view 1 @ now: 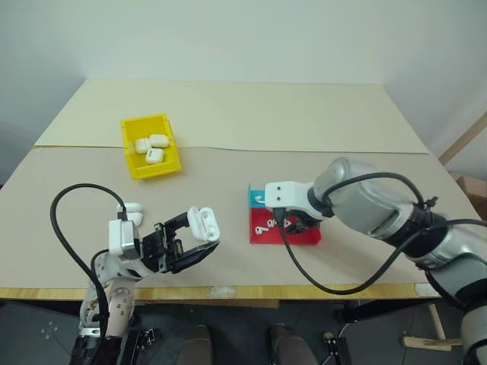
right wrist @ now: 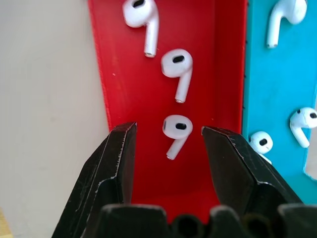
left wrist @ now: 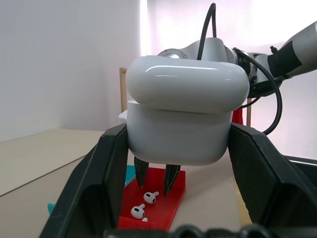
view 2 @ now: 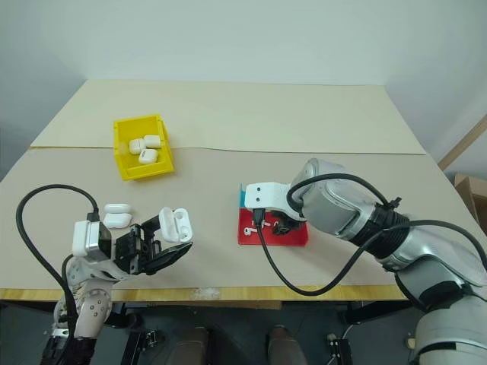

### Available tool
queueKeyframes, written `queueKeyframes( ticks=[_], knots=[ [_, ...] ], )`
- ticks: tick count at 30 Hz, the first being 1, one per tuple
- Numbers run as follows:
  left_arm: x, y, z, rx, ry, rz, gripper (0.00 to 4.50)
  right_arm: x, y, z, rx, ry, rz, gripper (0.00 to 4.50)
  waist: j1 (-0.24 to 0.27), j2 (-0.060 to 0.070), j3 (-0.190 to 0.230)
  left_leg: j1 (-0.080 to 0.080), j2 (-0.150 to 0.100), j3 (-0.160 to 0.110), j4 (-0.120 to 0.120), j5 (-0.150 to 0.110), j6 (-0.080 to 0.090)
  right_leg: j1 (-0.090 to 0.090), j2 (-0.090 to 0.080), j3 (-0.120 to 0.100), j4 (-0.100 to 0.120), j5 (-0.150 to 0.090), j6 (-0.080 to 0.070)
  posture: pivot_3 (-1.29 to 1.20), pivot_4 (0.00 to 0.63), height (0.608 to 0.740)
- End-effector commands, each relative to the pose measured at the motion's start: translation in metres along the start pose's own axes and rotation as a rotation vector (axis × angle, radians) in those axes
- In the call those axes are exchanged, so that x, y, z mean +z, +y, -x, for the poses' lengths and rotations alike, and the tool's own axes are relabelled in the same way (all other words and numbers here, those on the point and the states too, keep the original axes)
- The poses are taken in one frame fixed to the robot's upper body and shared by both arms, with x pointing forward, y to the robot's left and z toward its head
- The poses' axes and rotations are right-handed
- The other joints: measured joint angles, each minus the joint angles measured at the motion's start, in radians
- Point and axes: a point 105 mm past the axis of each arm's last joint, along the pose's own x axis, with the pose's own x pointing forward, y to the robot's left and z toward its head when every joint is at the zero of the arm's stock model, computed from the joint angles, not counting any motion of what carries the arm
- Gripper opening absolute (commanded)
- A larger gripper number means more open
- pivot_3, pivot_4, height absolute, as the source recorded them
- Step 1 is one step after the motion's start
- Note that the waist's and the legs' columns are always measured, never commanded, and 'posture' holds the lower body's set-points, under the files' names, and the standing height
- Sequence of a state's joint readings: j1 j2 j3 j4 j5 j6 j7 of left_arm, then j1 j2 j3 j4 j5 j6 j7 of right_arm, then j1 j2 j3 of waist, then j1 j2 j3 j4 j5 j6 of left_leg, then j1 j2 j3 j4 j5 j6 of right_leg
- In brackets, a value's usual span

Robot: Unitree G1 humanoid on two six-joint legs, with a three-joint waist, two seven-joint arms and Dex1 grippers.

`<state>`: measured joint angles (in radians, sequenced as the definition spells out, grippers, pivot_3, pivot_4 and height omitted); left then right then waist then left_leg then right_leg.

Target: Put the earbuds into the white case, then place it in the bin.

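My left gripper (view 1: 199, 237) is shut on the white case (view 1: 202, 222), holding it above the table's front left; in the head views its lid looks flipped open. The same case (left wrist: 185, 121) sits between the black fingers (left wrist: 94, 183) in the left wrist view. My right gripper (right wrist: 168, 130) points down into the red half of the tray (right wrist: 124, 74), open, its fingers on either side of one earbud (right wrist: 177, 130) without touching it. Two more earbuds (right wrist: 177, 69) lie further along the red half, and several earbuds (right wrist: 282, 15) lie on the blue half. The yellow bin (view 1: 157, 172) stands at the back left.
Three white cases (view 1: 152, 146) lie inside the bin. Two further cases (view 1: 131, 211) rest on the table just behind my left wrist. The red-and-blue tray (view 1: 308, 237) sits right of centre near the front edge. A cable loops from each wrist.
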<state>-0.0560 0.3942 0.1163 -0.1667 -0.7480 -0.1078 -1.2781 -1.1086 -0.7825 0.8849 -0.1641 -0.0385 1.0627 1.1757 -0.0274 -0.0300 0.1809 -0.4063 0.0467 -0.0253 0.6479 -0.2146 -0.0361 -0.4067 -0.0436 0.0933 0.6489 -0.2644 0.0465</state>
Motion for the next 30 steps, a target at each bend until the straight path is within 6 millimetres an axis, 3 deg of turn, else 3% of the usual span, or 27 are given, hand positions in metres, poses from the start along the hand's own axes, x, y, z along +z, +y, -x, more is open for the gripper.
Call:
queueKeyframes(
  ticks=[1,28,30],
  knots=[
    [0.01,-0.004,-0.001,-0.017,-0.011,-0.047,2.79,0.003,-0.006,0.004,-0.033,-0.012,0.004,2.54,-0.003,0.0,0.0,0.0,0.0,0.0,0.0,0.0,0.0,0.0,0.0,0.0,0.0,0.0,0.0,0.0,0.15,0.74],
    [0.007,-0.007,0.003,-0.006,0.006,-0.051,2.79,0.004,-0.009,-0.011,-0.026,-0.009,-0.016,2.54,-0.015,0.0,0.0,0.0,0.0,-0.001,0.0,0.0,0.0,0.0,0.0,-0.001,0.001,0.0,0.0,0.0,0.15,0.74],
    [0.007,-0.007,0.003,-0.005,0.008,-0.052,2.79,0.004,-0.009,-0.011,-0.021,-0.008,-0.014,2.17,-0.015,0.0,0.0,0.0,0.0,-0.001,0.0,0.0,0.0,0.0,0.0,-0.001,0.001,0.0,0.0,0.0,0.15,0.74]
  ],
)
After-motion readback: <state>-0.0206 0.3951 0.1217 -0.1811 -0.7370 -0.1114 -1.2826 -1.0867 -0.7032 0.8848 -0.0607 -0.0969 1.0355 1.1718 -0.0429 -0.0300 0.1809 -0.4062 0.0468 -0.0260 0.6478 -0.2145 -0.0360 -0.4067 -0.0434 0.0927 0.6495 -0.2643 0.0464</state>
